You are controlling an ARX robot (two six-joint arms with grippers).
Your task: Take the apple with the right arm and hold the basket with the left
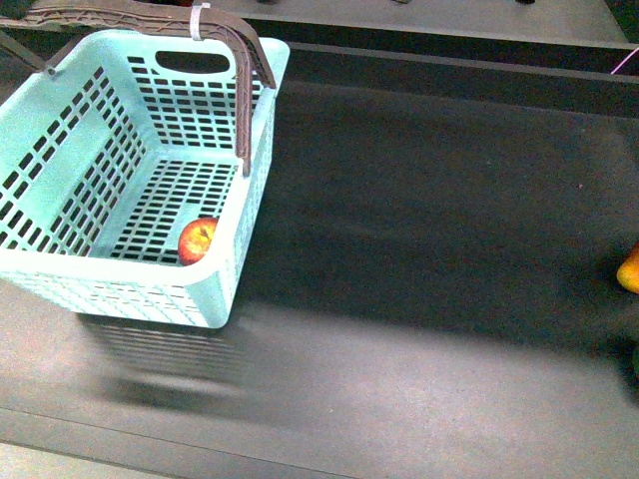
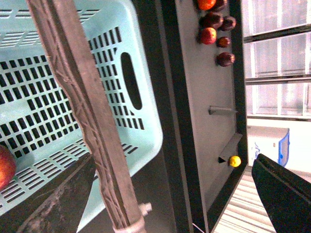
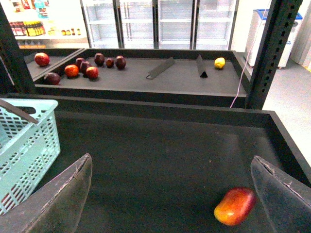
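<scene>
Red apple: the round red apple with yellow-orange streaks (image 1: 198, 239) lay on the slotted floor inside the basket, in the corner toward 5 o'clock of the basket's interior in the front view; a sliver of it showed at the edge of the left wrist view (image 2: 6, 167).

Basket: the large pale mint-turquoise plastic basket with slotted walls (image 1: 60, 190) sat at about 10 o'clock on the dark matte table (image 1: 429, 249), its curved brown handle (image 1: 245, 90) with a white tie (image 1: 200, 20) raised over it.

Left gripper: the left gripper (image 2: 175, 194) was spread apart, its two dark fingers (image 2: 63, 199) standing either side of the brown handle bar (image 2: 87, 116); nothing looked clamped, though the bar ran just beside one finger and whether it touched could not be told.

Right gripper: the right gripper (image 3: 170, 194) was released and empty, its fingers (image 3: 63, 199) wide apart above bare table.

Other fruit: a smaller yellow-orange fruit with a red blush (image 3: 234, 206) lay at about 5 o'clock in the right wrist view, between the fingers' line and nearer the far one; it also peeked in at 3 o'clock of the front view (image 1: 629, 269).

Background: a far shelf (image 3: 184, 80) carried several dark red fruits (image 3: 92, 72) and one yellow fruit (image 3: 219, 62).

Done, as judged: the apple appeared already delivered into the basket, and the right arm had let go.

Left, as judged: the left gripper did not show a firm hold on the handle, so the holding part looked either unfinished or already released.
</scene>
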